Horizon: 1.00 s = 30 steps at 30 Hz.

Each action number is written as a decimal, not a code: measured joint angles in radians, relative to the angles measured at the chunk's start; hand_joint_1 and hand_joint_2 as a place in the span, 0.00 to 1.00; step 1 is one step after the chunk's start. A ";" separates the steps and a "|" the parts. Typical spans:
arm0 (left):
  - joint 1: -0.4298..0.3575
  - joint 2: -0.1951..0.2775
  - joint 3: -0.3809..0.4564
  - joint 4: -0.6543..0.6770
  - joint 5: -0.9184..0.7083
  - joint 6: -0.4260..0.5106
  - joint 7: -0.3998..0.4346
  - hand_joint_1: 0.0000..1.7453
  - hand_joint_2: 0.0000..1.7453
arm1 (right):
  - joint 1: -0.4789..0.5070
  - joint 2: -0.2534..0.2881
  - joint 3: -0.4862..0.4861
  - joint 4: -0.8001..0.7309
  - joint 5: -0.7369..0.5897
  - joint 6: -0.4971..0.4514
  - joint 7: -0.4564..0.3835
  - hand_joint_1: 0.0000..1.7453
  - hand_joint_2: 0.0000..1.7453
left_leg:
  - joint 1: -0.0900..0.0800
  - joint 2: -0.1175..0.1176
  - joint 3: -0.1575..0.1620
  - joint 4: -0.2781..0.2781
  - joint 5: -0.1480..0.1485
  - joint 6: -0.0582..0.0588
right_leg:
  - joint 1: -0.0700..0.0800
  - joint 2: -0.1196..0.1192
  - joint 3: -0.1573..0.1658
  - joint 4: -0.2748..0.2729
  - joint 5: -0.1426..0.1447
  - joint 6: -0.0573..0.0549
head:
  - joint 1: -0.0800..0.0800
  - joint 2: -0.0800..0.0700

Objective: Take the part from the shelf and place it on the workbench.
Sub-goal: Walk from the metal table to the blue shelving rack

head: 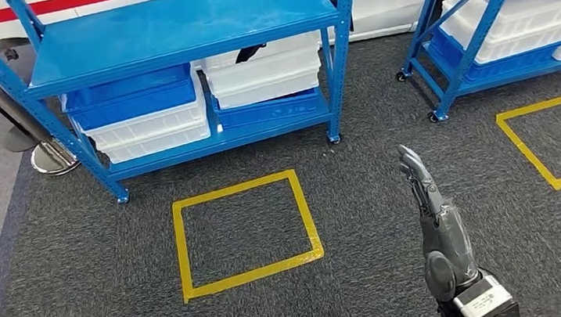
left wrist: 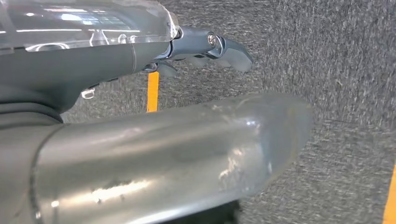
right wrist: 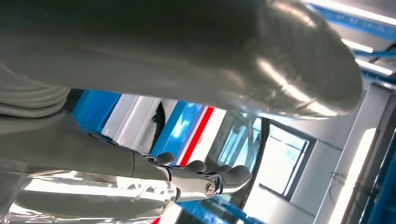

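Blue steel rack (head: 193, 26) stood ahead on dark grey carpet (head: 76, 266), top shelf bare. Held stacked plastic bins on the lower shelf: blue bins (head: 129, 96) over white bins (head: 152, 129) on the left side, a white stack (head: 264, 73) over one blue bin (head: 268, 108) on the right side. Showed a small dark piece (head: 250, 52) lying on top of that white stack, under the top shelf; looked like the part, though too small to tell for sure.

Marked on the carpet just in front of the rack: a yellow tape square (head: 246, 274). Off to the right stood a second blue rack (head: 479, 31) on castors, loaded with white bins (head: 528, 2), with a second yellow square (head: 521, 145) before it. Beside the first rack's left post sat a round metal stanchion base (head: 53, 159).

Right hand (head: 434, 217) hovered above the carpet between the two squares, well apart from the rack, fingers stretched straight forward, side by side, open and empty. Appeared likewise from its wrist, with dark fingers (right wrist: 224, 177) extended and nothing in them.

Left hand (left wrist: 93, 60) hung over the carpet near a strip of yellow tape (left wrist: 152, 91), fingers (left wrist: 233, 51) reaching out loosely, thumb well clear of them, nothing held.
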 joint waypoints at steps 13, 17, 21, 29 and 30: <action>0.001 -0.002 0.007 0.000 -0.007 0.009 0.007 0.00 0.00 | 0.005 0.002 0.000 0.008 0.023 -0.026 0.005 0.00 0.00 | 0.006 -0.067 0.027 -0.057 0.020 0.032 | -0.015 0.087 -0.096 0.171 -0.039 0.046 | 0.010 0.000; 0.000 -0.003 0.007 0.000 -0.009 0.009 0.007 0.00 0.00 | 0.007 0.008 0.000 0.008 0.023 -0.036 0.002 0.00 0.00 | 0.002 -0.080 0.017 -0.036 0.006 0.012 | -0.016 0.097 -0.032 0.012 0.023 0.036 | 0.010 0.000; 0.001 -0.003 0.008 0.000 -0.008 0.009 0.006 0.00 0.00 | 0.010 0.015 0.000 0.008 0.015 -0.040 0.001 0.00 0.00 | 0.002 -0.079 0.017 -0.037 0.003 0.037 | -0.012 0.097 -0.031 0.008 0.025 0.027 | 0.010 0.000; 0.001 -0.003 0.010 0.000 -0.007 -0.006 0.015 0.00 0.00 | 0.013 0.019 0.000 0.008 0.008 -0.041 0.000 0.00 0.00 | 0.005 -0.079 0.022 -0.047 0.008 0.016 | -0.006 0.097 -0.031 0.010 0.022 0.015 | 0.010 0.000; 0.001 -0.003 0.011 0.000 -0.006 -0.012 0.020 0.00 0.00 | 0.013 0.020 0.000 0.008 0.007 -0.041 0.000 0.00 0.00 | 0.006 -0.079 0.022 -0.047 0.008 0.010 | -0.007 0.097 -0.031 0.009 0.022 0.015 | 0.010 0.000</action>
